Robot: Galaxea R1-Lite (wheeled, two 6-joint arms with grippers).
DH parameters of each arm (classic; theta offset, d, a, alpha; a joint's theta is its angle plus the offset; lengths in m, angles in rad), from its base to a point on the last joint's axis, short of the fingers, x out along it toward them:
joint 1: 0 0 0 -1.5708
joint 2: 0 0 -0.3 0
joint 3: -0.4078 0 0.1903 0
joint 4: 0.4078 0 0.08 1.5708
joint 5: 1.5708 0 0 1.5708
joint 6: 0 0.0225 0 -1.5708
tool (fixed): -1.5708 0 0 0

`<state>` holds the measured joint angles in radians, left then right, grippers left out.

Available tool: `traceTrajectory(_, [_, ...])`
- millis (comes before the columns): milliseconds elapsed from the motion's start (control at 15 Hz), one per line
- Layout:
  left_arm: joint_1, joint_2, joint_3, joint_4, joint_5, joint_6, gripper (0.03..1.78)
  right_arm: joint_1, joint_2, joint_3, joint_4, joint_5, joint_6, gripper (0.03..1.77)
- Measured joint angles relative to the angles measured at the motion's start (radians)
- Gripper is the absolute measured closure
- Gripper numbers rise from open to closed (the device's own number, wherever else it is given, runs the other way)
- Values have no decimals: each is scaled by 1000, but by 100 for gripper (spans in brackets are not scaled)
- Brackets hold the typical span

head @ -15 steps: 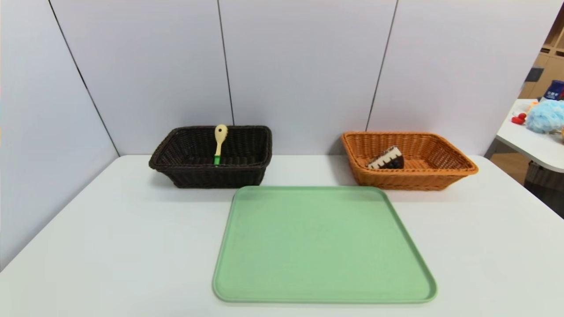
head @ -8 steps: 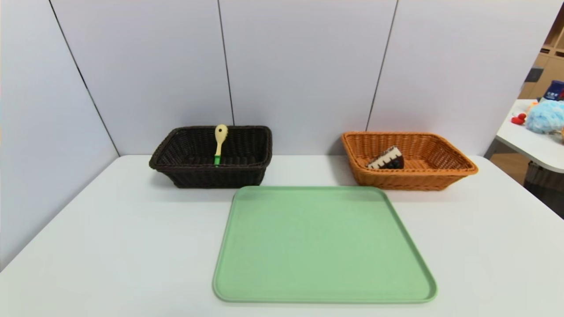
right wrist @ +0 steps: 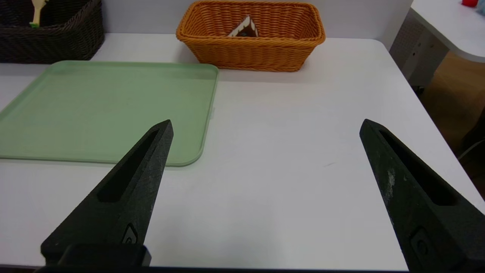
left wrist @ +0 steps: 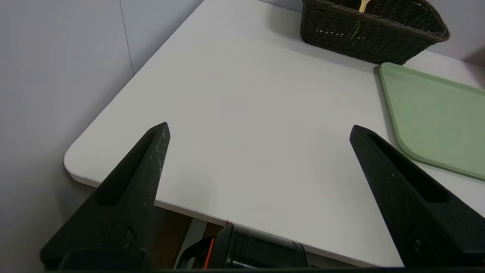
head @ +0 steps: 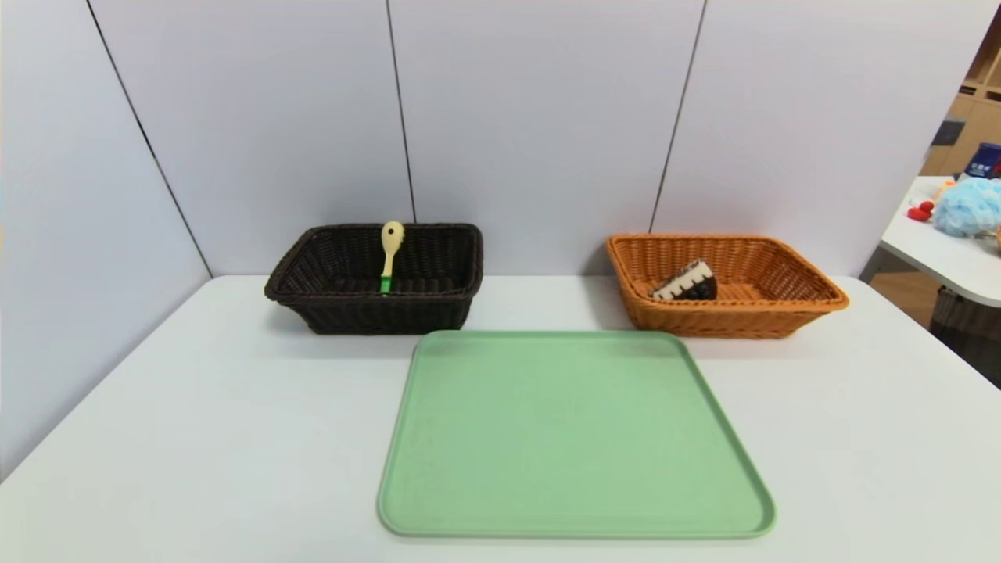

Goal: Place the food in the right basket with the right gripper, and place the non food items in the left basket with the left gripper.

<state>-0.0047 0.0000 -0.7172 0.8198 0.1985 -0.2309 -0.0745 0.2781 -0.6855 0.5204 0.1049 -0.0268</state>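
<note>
The cake wedge lies inside the orange basket at the back right; in the right wrist view the cake shows in that basket too. A yellow slotted spoon with a green handle leans upright in the dark brown basket at the back left. Neither arm appears in the head view. My left gripper hangs open and empty over the table's near left corner. My right gripper hangs open and empty over the table's near right part. No pen shows.
A pale green tray with nothing on it lies mid-table in front of both baskets. Grey wall panels stand behind and to the left. A second white table with toys stands off to the right.
</note>
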Motion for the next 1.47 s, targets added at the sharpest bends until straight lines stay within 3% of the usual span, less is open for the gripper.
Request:
traceTrajectory(333, [1, 0, 41, -2, 31, 32, 12, 94, -39, 34, 21, -25, 0, 10])
traceTrajectory(733, [0, 0, 76, -24, 50, 183, 12, 106, -63, 87, -29, -61, 0, 10])
traceTrajectory(933, [0, 0, 79, -118, -4, 246, 12, 92, -122, 95, -51, -47, -27, 10])
traceTrajectory(1133, [0, 0, 122, -215, 0, 250, 12, 84, -219, 127, -64, -43, -78, 10])
traceTrajectory(1333, [0, 0, 191, -356, -1, 262, 12, 81, -261, 204, -221, -76, -89, 10])
traceTrajectory(1467, [0, 0, 289, -479, -2, 283, 12, 81, -272, 348, -396, -109, -112, 10])
